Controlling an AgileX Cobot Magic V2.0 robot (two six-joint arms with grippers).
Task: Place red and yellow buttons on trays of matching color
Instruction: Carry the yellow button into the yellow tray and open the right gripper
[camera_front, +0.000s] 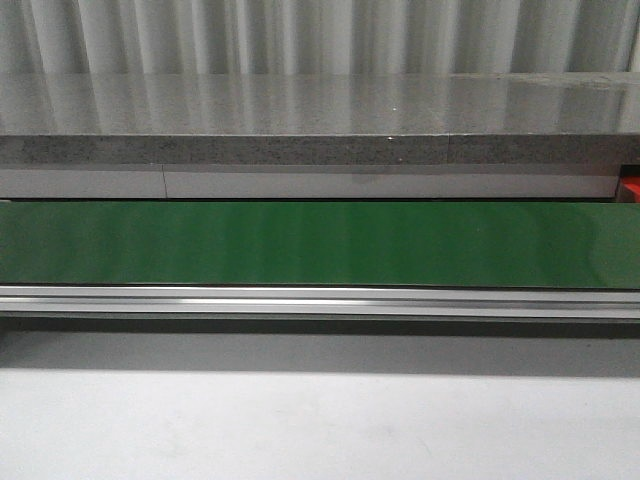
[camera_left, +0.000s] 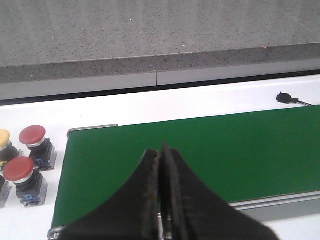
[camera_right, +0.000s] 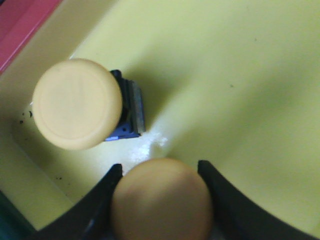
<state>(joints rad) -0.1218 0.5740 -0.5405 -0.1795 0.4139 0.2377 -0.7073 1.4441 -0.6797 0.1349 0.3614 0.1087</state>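
Observation:
In the right wrist view my right gripper (camera_right: 160, 166) is shut on a yellow button (camera_right: 161, 205), its dark fingers on either side of the domed cap. It hangs just over the floor of the yellow tray (camera_right: 235, 75). A second yellow button (camera_right: 77, 103) stands upright in that tray beside it. A strip of the red tray (camera_right: 20, 22) shows past the yellow wall. In the left wrist view my left gripper (camera_left: 161, 150) is shut on nothing above the green belt (camera_left: 230, 150). Two red buttons (camera_left: 32, 135) (camera_left: 19, 168) and a yellow button (camera_left: 3, 138) stand on the white table beside the belt's end.
The front view shows only the green conveyor belt (camera_front: 320, 243), its aluminium rail (camera_front: 320, 300), a grey stone ledge (camera_front: 320, 120) behind and a bit of something red (camera_front: 630, 187) at the right edge. A small black connector (camera_left: 285, 97) lies on the white table.

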